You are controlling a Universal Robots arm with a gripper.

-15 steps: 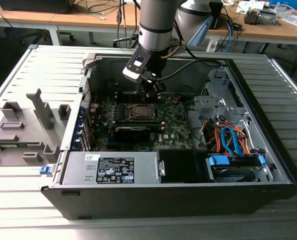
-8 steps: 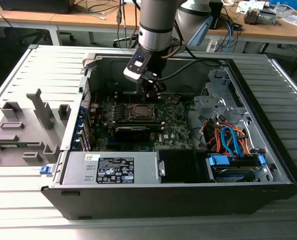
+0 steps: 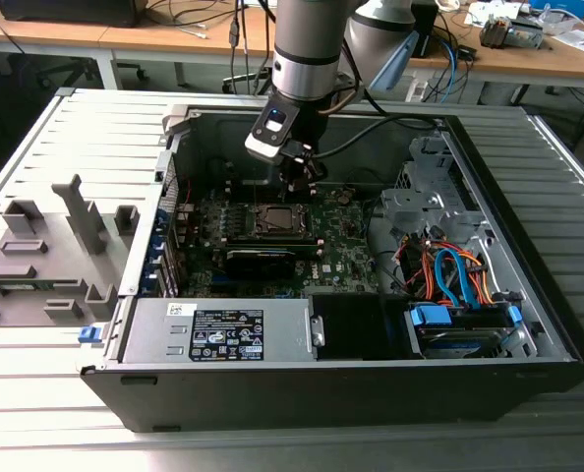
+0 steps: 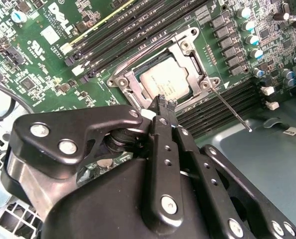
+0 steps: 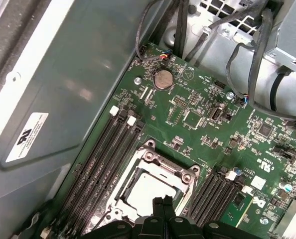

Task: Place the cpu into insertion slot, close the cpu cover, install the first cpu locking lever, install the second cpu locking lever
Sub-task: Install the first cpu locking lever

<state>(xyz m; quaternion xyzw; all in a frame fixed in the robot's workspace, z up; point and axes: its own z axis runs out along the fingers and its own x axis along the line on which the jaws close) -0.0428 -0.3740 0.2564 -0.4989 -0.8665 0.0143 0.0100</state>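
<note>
The cpu (image 4: 164,82) lies flat in the insertion slot (image 4: 119,79) on the green motherboard, its silver top showing in both wrist views (image 5: 147,191). The cpu cover (image 4: 197,63) lies down around it as a silver frame (image 5: 160,160). A thin locking lever (image 4: 232,110) sticks out from one socket corner over the memory slots. My gripper (image 4: 165,103) hovers just above the socket edge, shut with its fingertips together and nothing between them. In the exterior view my gripper (image 3: 300,183) hangs just behind the socket (image 3: 275,220).
Black memory slots (image 4: 138,30) flank the socket. A black graphics card (image 3: 261,261) lies in front of it, and a power supply (image 3: 223,329) sits nearer. Drive bays with orange and blue cables (image 3: 449,275) fill the exterior view's right. A coin battery (image 5: 163,78) sits near the case wall (image 5: 63,99).
</note>
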